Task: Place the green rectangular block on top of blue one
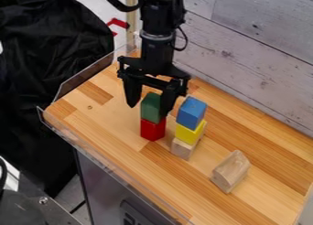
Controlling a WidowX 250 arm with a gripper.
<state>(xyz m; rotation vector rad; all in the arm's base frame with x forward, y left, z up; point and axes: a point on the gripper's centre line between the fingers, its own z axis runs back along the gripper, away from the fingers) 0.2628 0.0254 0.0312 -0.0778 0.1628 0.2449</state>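
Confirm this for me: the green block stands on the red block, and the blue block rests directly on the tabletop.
Not quite: the camera view shows the blue block on top of the yellow block, with a plain wooden block beneath. The green block does stand on the red block.

green rectangular block (150, 109): upright on red block (152, 130) | blue block (191, 113): atop yellow block (189, 133)

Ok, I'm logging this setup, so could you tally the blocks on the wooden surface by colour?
Green block: 1
Blue block: 1
Red block: 1
Yellow block: 1
Bare-wood blocks: 2
Total: 6
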